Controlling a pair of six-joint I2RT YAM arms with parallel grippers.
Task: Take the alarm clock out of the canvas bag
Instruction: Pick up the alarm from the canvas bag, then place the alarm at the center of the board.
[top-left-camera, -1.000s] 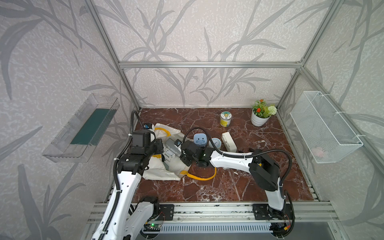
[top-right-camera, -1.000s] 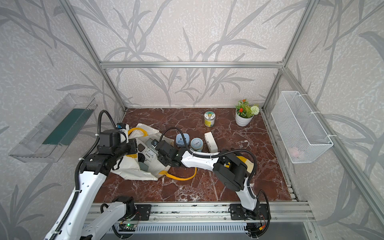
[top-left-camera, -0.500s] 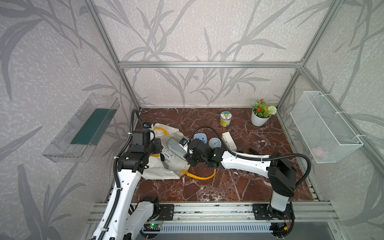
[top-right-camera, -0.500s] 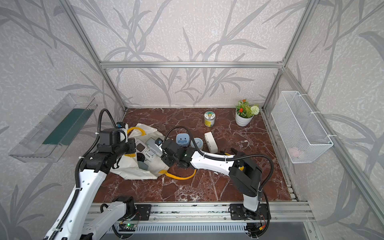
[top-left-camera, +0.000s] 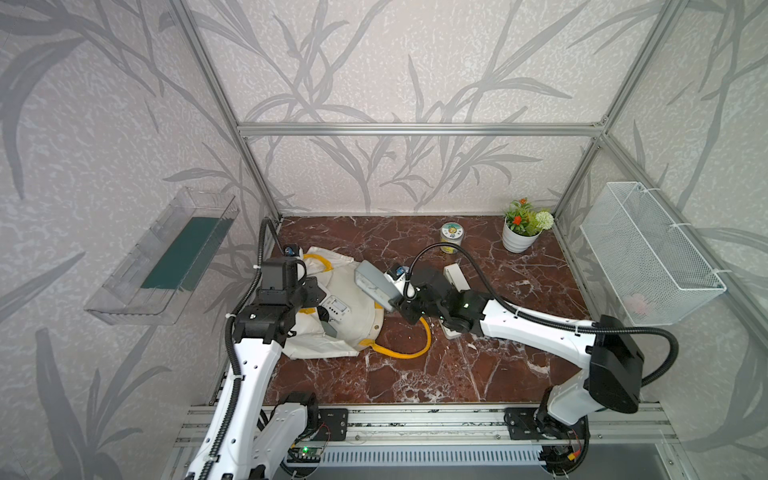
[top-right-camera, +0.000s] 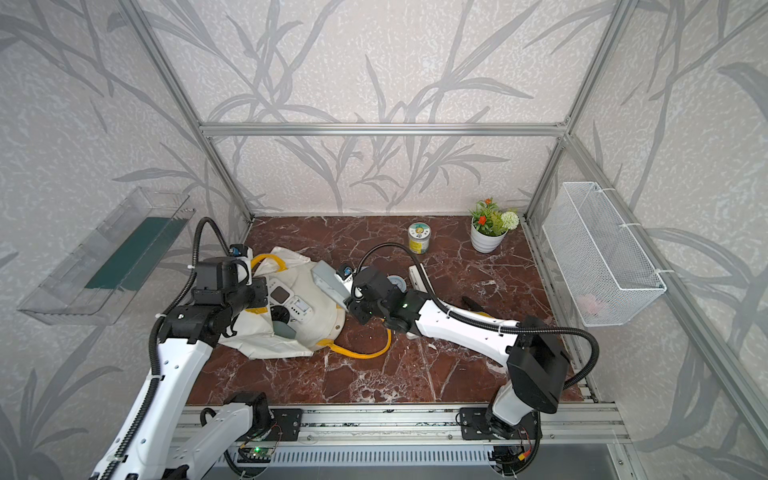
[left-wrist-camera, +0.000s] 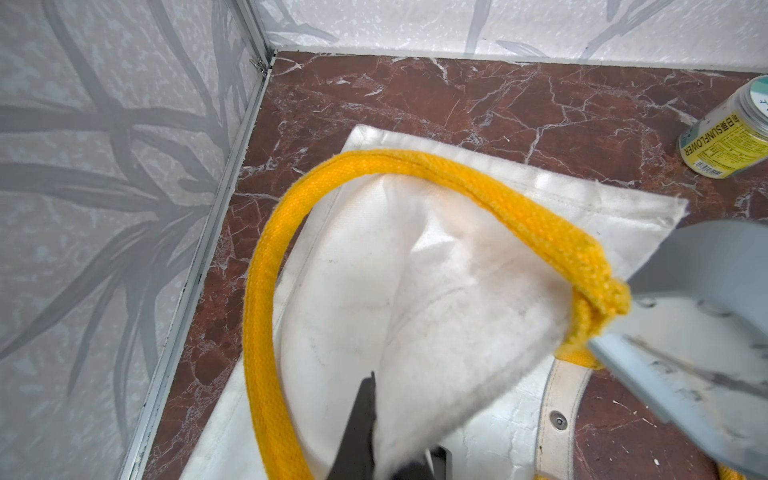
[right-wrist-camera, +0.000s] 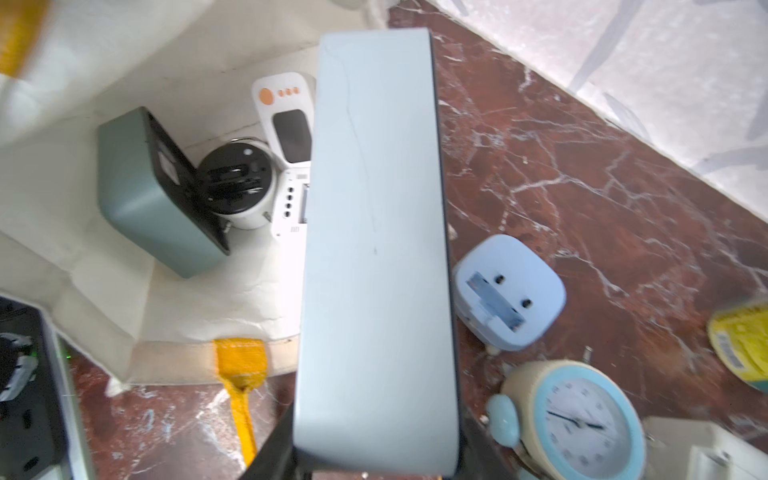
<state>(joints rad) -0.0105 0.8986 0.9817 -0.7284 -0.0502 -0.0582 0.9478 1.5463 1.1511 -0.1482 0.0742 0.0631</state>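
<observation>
Alarm clock (top-left-camera: 374, 284) jutting lengthwise from right jaws, toward canvas bag (top-left-camera: 360, 321)

Both top views look steeply down from high over the front rail toward the back wall, taking in the whole worktop (top-left-camera: 415, 374) and both arms. The left wrist camera sits very near the canvas bag (left-wrist-camera: 415, 291), facing the worktop's corner at 10 o'clock. The right wrist camera looks closely along the long grey alarm clock (right-wrist-camera: 374, 249) onto the bag's mouth at 9 o'clock. Both wrist views share the yellow tin (left-wrist-camera: 723, 137).
</observation>
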